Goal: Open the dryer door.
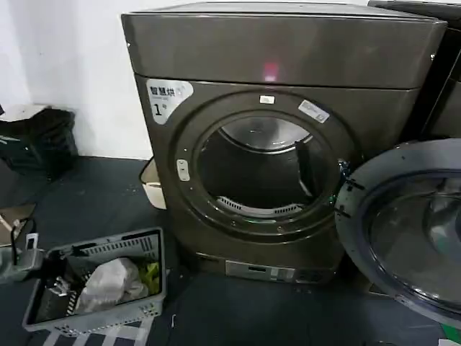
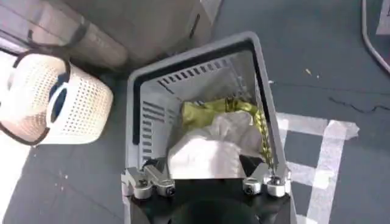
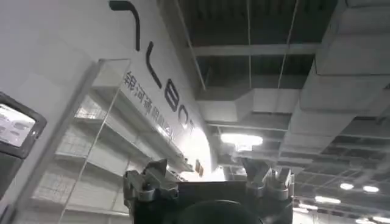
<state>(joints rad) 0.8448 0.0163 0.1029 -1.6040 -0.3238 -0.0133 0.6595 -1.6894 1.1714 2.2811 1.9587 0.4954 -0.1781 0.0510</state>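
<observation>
The grey-brown dryer [image 1: 288,58] with a white "1" sticker [image 1: 167,97] stands in front of me. Its dryer door [image 1: 356,238], chrome-rimmed with dark glass, hangs swung wide out to the right, and the drum opening [image 1: 259,169] is bare. My left gripper [image 1: 25,261] hovers low at the far left, beside a grey laundry basket [image 1: 101,288]. In the left wrist view the left gripper [image 2: 207,184] is open above the white cloth [image 2: 207,152] in that basket [image 2: 146,103]. My right gripper [image 3: 208,181] is open, holds nothing and points up at a ceiling.
The grey basket holds white and yellow-green laundry [image 1: 115,281]. A white woven hamper [image 2: 61,100] sits on the floor next to the dryer's left side. A darker machine [image 1: 443,72] stands at the right, and a dark bag [image 1: 39,137] lies by the wall at left.
</observation>
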